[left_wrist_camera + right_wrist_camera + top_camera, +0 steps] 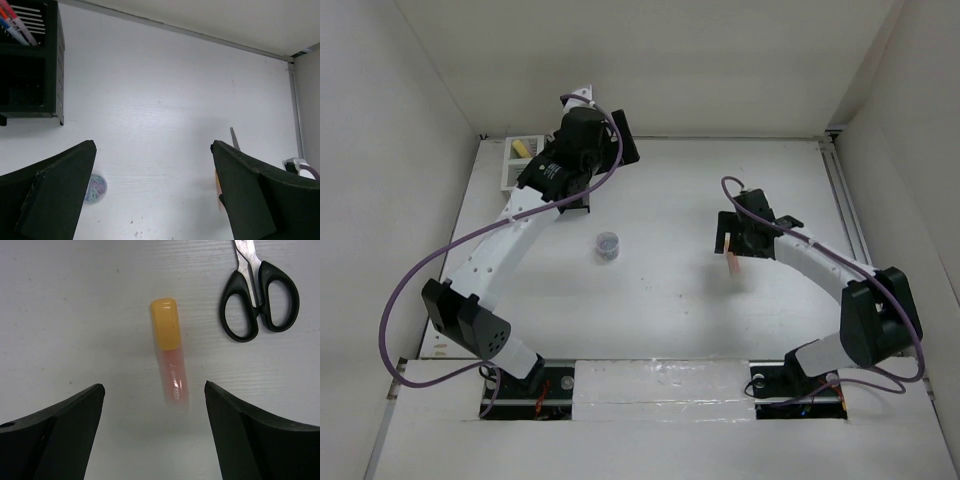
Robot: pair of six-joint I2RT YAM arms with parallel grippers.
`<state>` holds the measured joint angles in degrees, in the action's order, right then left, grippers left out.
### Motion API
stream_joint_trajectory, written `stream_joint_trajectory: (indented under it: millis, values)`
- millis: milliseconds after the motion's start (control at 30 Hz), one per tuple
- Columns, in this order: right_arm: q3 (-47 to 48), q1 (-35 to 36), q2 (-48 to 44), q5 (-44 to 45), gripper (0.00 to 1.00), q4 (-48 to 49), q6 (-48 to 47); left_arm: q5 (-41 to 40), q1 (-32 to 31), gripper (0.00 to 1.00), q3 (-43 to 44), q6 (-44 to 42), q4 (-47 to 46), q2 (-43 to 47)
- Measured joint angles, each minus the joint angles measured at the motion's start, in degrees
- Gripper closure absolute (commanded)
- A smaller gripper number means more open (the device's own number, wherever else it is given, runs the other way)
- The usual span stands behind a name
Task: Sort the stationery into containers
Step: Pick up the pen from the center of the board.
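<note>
The right gripper (154,386) is open, one finger on each side of an orange-capped marker (170,357). The marker lies flat on the tabletop (670,310), right of its middle and well apart from the containers at the far-left corner. How close the fingertips are to the surface cannot be told. The marker looks like a light, stiff plastic tube with a smooth round barrel, so it is likely to roll or slip out of a pinch placed off centre. The best hold is probably across the barrel near mid-length, just below the cap, and the jaws are already lined up for that. Black-handled scissors (260,302) lie just beside the cap end without touching the marker, and that finger should be kept off their loops. The left gripper (152,145) is also wide open and holds nothing; it hangs above the tabletop near the black organiser box (32,65). Pens stand in that box, with the white organiser box (518,162) to its left. A small round item (607,245) sits near the middle of the tabletop.
</note>
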<state>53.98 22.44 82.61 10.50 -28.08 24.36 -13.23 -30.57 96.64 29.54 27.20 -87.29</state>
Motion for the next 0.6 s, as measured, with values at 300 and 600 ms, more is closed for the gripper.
stream_joint_trajectory:
  millis: [300, 600]
  values:
    - [-2.49, -2.10, 7.89, -2.75, 0.28, 1.09, -0.57, 0.63, 1.66, 0.00, -2.03, 0.74, -0.59, 0.15]
    - [-2.84, -1.03, 8.44, -2.82, 0.85, -0.11, -0.96, 0.55, 1.66, 0.00, -2.56, 0.66, -1.14, 3.10]
